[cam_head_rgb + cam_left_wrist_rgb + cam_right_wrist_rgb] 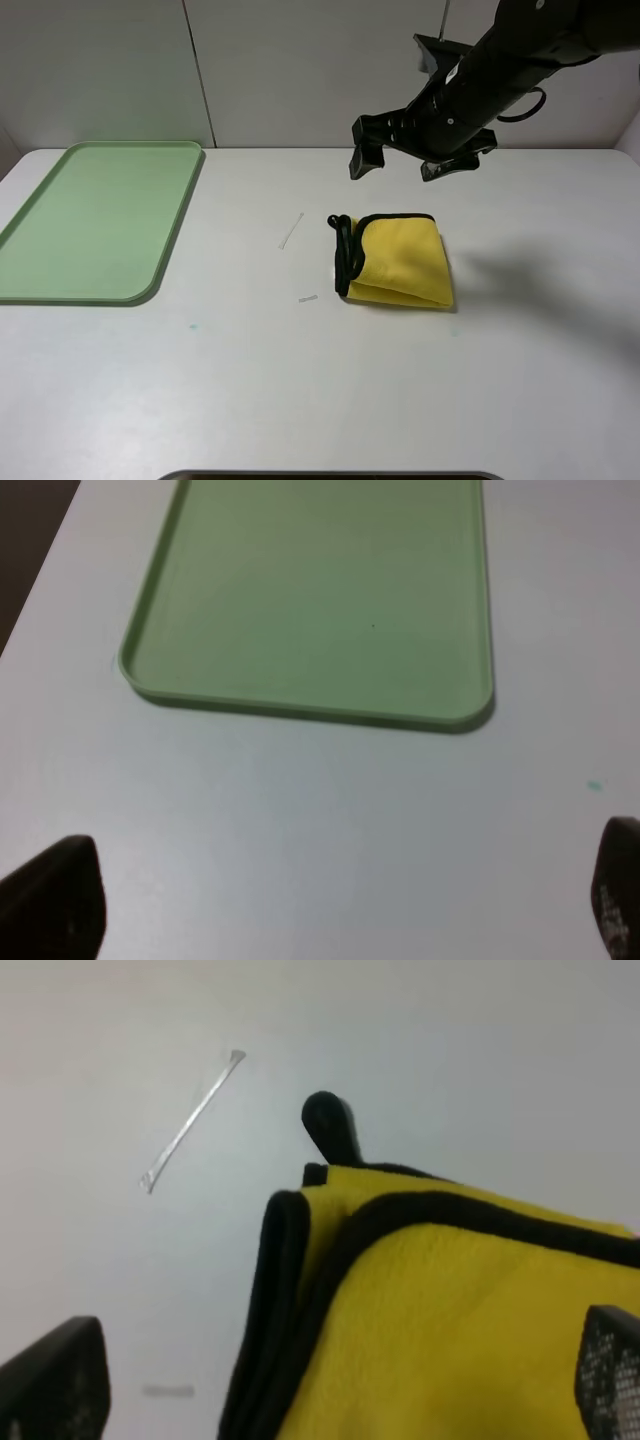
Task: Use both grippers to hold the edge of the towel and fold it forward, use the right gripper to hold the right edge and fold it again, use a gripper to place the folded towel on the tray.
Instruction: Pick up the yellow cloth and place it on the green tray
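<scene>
The yellow towel (400,262) lies folded into a small stack at the middle of the white table, with its black-bound edges (343,255) stacked on its left side. In the right wrist view the towel (450,1320) fills the lower part, with its black corner loop (330,1125) sticking out. My right gripper (395,172) hangs open and empty above and just behind the towel; it also shows in the right wrist view (330,1380). The pale-green tray (100,220) sits empty at the far left. My left gripper (335,900) is open and empty over bare table near the tray (320,590); it is out of the exterior view.
A thin white strip (291,231) lies left of the towel and shows in the right wrist view (192,1120). A smaller scrap (307,298) lies nearer the front. A teal speck (193,326) marks the table. A wall stands right behind the table.
</scene>
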{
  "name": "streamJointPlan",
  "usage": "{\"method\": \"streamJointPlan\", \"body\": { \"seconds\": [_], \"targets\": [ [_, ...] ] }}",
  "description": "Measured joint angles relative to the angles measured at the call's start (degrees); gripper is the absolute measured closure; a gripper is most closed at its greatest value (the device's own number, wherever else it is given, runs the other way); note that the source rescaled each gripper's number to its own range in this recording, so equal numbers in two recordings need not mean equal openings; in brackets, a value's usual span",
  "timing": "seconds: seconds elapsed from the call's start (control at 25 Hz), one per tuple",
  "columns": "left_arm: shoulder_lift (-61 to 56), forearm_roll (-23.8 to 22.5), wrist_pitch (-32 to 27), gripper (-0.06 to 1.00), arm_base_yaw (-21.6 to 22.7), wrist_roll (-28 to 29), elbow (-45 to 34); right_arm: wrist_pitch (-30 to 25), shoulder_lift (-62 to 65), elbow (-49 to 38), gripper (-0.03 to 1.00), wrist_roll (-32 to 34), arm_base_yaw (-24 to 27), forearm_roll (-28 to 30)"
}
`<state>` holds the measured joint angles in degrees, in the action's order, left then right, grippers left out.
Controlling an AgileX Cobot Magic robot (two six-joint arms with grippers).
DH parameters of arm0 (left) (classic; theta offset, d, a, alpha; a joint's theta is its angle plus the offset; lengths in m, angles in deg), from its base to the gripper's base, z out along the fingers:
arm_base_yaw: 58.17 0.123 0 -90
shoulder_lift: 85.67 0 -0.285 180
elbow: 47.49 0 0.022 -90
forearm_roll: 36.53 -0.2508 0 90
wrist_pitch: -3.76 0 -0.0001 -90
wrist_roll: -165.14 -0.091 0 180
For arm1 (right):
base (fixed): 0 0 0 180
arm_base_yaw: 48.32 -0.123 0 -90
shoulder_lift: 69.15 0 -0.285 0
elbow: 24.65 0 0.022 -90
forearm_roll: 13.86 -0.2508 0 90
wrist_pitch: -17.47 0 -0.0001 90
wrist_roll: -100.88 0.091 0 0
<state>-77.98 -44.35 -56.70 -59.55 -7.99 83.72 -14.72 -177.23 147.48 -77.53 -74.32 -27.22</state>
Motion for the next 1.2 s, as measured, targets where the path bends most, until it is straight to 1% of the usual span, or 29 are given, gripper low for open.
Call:
{"method": "streamJointPlan", "body": {
  "seconds": [0.12,0.2,0.4,0.48,0.6,0.76,0.88,1.2],
  "targets": [
    [0.0,0.0,0.0,-0.03,0.0,0.0,0.0,-2.44,2.41,-0.27,-0.03,-1.59,0.0,1.65],
    [0.0,0.0,0.0,-0.03,0.0,0.0,0.0,-2.86,4.24,-1.56,-0.03,-2.76,0.0,2.08],
    [0.0,0.0,0.0,-0.03,0.0,0.0,0.0,-3.93,10.4,-8.16,-0.03,-5.43,0.0,3.52],
    [0.0,-0.1,0.0,-0.03,0.0,0.0,0.0,-5.45,13.01,-10.77,-0.03,-5.63,0.0,4.51],
    [0.0,-0.17,0.0,-0.03,0.0,0.0,0.0,-9.0,16.82,-14.88,-0.03,-5.79,1.63,4.44],
    [0.0,-0.17,0.0,-0.03,0.0,0.0,0.0,-13.43,21.85,-20.95,-0.03,-5.79,5.33,4.44],
    [0.0,-0.17,0.0,-0.03,0.0,0.0,0.0,-14.7,26.21,-25.96,-0.03,-5.79,9.07,4.44],
    [0.0,-0.17,0.0,-0.03,0.0,0.0,0.0,-17.27,41.52,-36.0,-0.03,-5.82,21.94,4.44]
  ]
}}
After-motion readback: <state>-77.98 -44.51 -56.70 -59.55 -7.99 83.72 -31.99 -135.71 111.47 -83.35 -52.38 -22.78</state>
